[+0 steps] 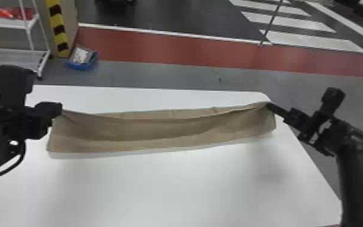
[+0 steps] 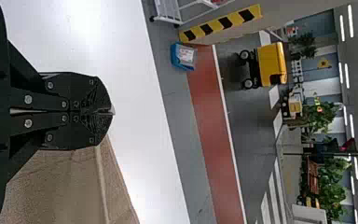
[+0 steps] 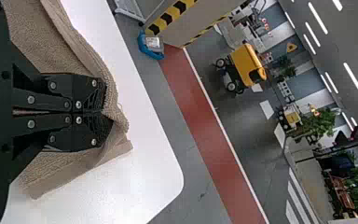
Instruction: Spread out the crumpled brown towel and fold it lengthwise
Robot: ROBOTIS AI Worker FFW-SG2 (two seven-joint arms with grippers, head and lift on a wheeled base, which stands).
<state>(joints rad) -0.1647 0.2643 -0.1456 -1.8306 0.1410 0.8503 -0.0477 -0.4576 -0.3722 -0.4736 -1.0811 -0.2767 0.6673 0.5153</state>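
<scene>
My left gripper (image 1: 58,109) is at the upper left corner of the brown towel (image 1: 159,129), which stretches as a long strip across the white table. At the far right corner, my right gripper (image 1: 269,105) holds the cloth, and the towel sags between the two. In the left wrist view the left gripper (image 2: 112,111) has its fingers pressed together, with the towel (image 2: 65,186) beside and below them. The right wrist view has the right gripper (image 3: 106,112) closed on a bunched edge of the towel (image 3: 88,51).
The white table (image 1: 175,187) has its right edge beneath the right arm. Beyond its far edge stand a blue bin (image 1: 83,60) on the floor and a white rack (image 1: 12,54) at the far left.
</scene>
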